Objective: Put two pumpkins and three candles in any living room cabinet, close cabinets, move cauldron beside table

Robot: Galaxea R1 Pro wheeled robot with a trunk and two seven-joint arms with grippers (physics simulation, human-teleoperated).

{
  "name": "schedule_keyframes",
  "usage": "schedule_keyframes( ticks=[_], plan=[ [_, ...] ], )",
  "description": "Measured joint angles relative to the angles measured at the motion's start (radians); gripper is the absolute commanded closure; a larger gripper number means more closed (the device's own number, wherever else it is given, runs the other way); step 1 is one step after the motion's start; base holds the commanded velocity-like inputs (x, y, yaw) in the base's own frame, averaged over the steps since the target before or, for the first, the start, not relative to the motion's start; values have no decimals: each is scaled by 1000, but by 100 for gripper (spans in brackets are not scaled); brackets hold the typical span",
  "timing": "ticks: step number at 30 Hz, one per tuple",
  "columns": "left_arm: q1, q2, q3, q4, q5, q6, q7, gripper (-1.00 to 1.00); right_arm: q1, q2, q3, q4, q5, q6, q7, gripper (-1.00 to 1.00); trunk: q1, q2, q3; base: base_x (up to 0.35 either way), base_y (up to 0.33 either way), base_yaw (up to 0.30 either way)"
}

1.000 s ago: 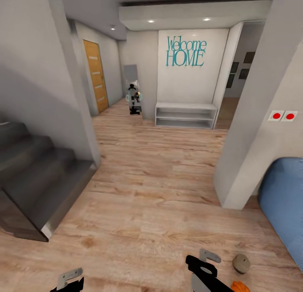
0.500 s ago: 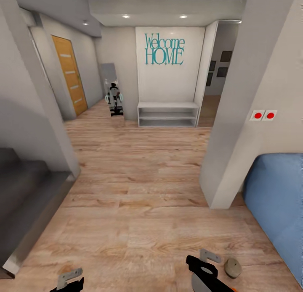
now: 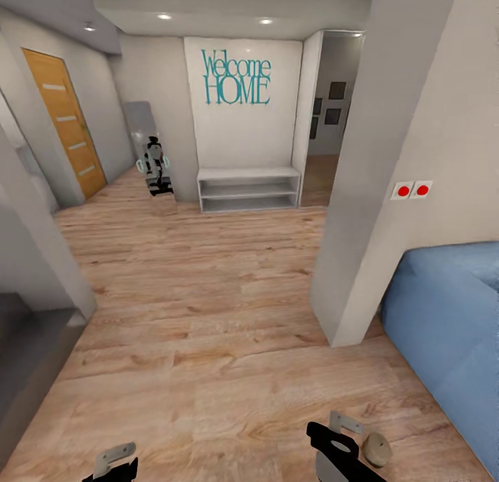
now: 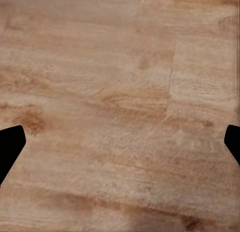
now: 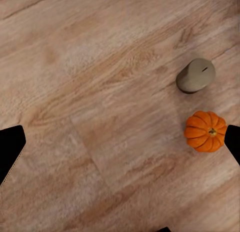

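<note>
— Two task things are lying on the wood floor [image 3: 208, 315] right now: a candle [image 5: 195, 75] and a pumpkin [image 5: 205, 131]. How are they sitting?

— Both are standing upright on the planks near each other, not touching, as the right wrist view is showing. From the head camera the candle [image 3: 377, 449] is sitting just beside the right gripper [image 3: 337, 437], near the blue sofa [image 3: 450, 329].

— What are the grippers doing?

— The right gripper [image 5: 120, 142] is hanging over the candle and pumpkin with its fingers spread wide, holding nothing. The left gripper [image 4: 120, 142] is empty too, its dark fingertips [image 4: 10, 144] showing far apart over plain planks. In the head view the left gripper [image 3: 114, 462] is peeking in at the bottom edge.

— And what is lying ahead?

— A hallway is opening up: a white wall with teal "Welcome HOME" lettering [image 3: 235, 78], a pale open shelf unit [image 3: 248, 188] standing against it, an orange wooden door [image 3: 66, 128], and a tall mirror [image 3: 147, 149] showing a robot's reflection. Two red buttons [image 3: 411, 189] are sitting on the wall just right of the grey pillar beside the sofa.
</note>
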Motion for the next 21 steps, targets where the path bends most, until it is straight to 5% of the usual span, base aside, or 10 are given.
schedule_keyframes(
  ticks=[9, 21],
  plan=[
    [0, 0, 0, 0, 0, 0, 0, -100, 0, -1, 0, 0, 0, 1, -3, -100, 0, 0, -5, 265, 132, -259],
    [0, 0, 0, 0, 0, -1, 0, -100, 0, -1, 0, 0, 0, 2, -3, -100, 0, 0, -13, 104, 31, -259]
  ],
)
